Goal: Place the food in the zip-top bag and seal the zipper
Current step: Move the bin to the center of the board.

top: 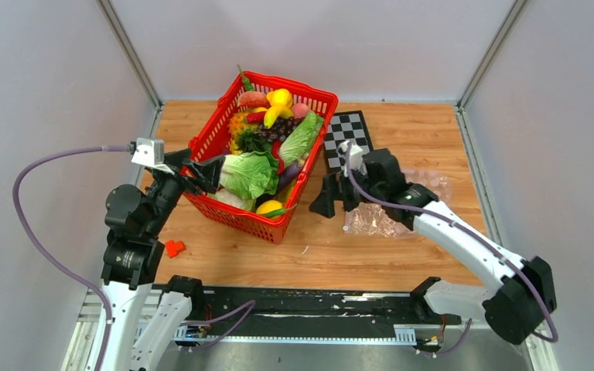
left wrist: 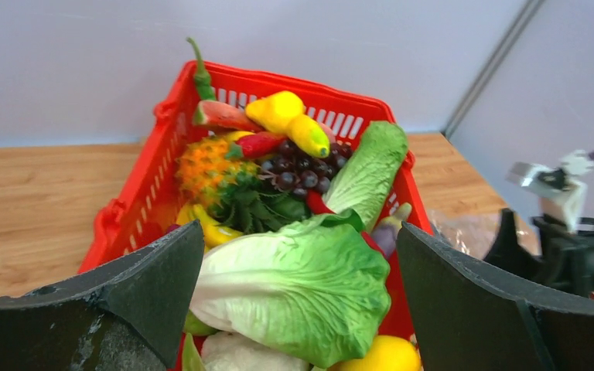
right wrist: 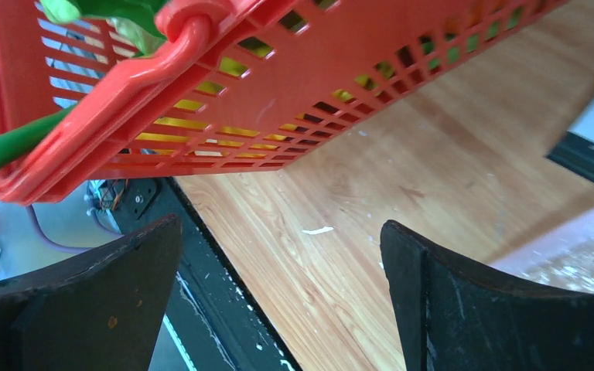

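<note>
The food lies heaped in a red mesh basket (top: pixel 236 214): a leafy green lettuce (top: pixel 249 173) (left wrist: pixel 302 282), yellow pieces (top: pixel 279 104), dark grapes and a pineapple. My left gripper (top: pixel 206 175) (left wrist: pixel 300 226) is open at the basket's left rim, with the lettuce straight ahead between its fingers and untouched. The zip-top bag (top: pixel 375 222) lies flat on the table right of the basket, partly under my right arm. My right gripper (top: pixel 339 202) (right wrist: pixel 280 224) is open and empty between basket and bag. A pale pink strip, the zipper (right wrist: pixel 568 229), shows at the right wrist view's right edge.
A black-and-white checkerboard (top: pixel 348 131) lies behind the bag. A small red object (top: pixel 174 248) sits on the wood near the left arm's base. A black rail (top: pixel 317 305) runs along the near edge. Grey walls close in on three sides.
</note>
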{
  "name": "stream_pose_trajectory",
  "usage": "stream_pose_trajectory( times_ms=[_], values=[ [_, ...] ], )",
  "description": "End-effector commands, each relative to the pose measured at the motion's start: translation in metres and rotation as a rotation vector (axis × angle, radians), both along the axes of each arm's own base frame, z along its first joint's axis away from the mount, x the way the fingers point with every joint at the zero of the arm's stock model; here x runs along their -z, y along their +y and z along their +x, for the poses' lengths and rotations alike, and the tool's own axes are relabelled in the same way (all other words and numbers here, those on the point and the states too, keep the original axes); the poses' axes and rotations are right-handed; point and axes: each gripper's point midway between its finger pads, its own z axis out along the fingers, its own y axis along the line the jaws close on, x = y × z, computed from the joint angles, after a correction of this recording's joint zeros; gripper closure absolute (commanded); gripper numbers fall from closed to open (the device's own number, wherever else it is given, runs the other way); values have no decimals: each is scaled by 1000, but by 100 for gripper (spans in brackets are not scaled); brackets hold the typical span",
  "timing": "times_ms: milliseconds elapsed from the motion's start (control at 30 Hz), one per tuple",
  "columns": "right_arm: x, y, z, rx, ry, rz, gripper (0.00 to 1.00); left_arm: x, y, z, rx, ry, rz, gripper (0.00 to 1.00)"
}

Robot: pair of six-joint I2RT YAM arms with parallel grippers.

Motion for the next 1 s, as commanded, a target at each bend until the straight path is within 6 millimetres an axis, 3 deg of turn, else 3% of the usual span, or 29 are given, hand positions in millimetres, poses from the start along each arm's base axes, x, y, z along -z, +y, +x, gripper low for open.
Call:
stream_pose_trajectory(
  times_ms=[0,100,200,367,433,533,633,733,900,967],
  values=[
    [1,46,-1,-65,-12,29,0,-14,-20,-11,128,-28,7,0],
    [2,79,-2,-123,-1,42,0,-14,-26,-12,160,-20,2,0],
    [3,103,10,-156,17,73,0,-13,-28,-12,175,-10,1,0],
    [13,128,44,-158,2,4,0,-6,-27,-11,168,23,6,0],
    [16,124,66,-99,-34,-86,0,-3,-26,-10,159,35,7,0],
    [23,111,84,-48,-70,-195,0,0,-24,-9,147,48,18,0],
    [27,93,81,-25,-67,-252,0,2,-21,-9,132,52,27,0],
    [17,69,77,51,-101,-279,0,3,-21,-7,130,57,30,0],
    [3,-23,94,507,-210,-382,0,3,-26,-4,153,65,21,0],
    [18,-53,92,597,-199,-434,0,0,-28,-5,167,60,12,0]
  ],
)
